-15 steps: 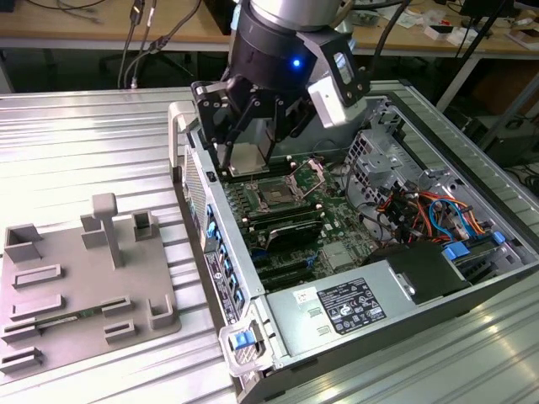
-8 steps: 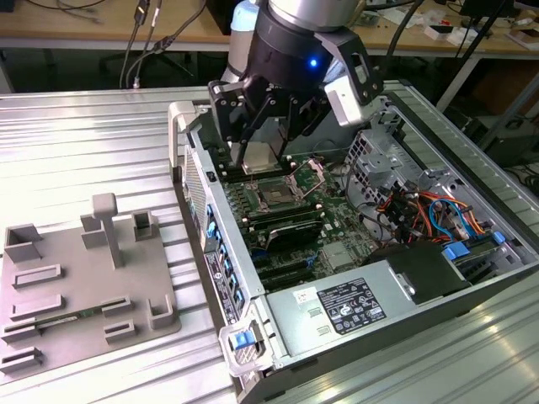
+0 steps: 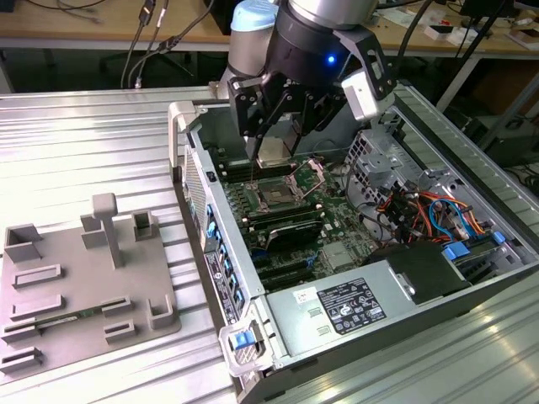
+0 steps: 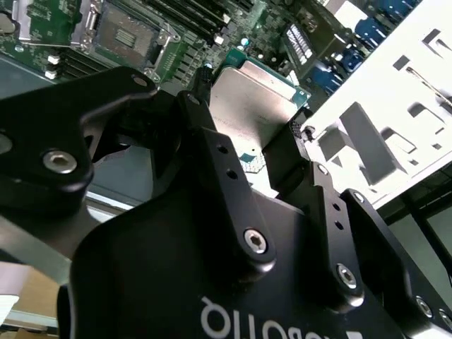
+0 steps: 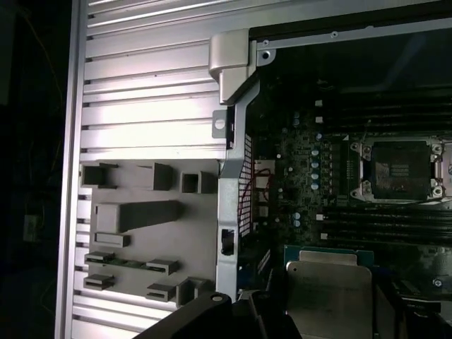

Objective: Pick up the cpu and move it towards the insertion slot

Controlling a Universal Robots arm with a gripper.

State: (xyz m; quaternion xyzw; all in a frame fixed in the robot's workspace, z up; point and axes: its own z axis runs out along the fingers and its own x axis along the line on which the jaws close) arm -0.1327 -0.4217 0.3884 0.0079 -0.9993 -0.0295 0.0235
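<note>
My gripper [image 3: 274, 145] is shut on the cpu [image 3: 274, 155], a thin square chip with a pale silver top, which hangs inside the open computer case. Its black fingers [image 4: 203, 106] clamp two opposite edges of the cpu [image 4: 253, 102]. The insertion slot [image 3: 276, 196], a dark square socket in a silver frame on the green motherboard, lies just below and slightly in front of the chip, with its wire bracket [image 3: 312, 173] hinged up. In both wrist views the insertion slot [image 4: 131, 32] [image 5: 400, 169] is apart from the cpu [image 5: 328, 296], with a gap between them.
The case wall [image 3: 221, 252] rises at the exterior view's left of the board. A grey plastic tray [image 3: 76, 286] with recesses and posts sits on the ribbed metal table. Long black memory slots [image 3: 286, 227], a power supply [image 3: 354, 305] and orange and blue cables [image 3: 429, 210] surround the socket.
</note>
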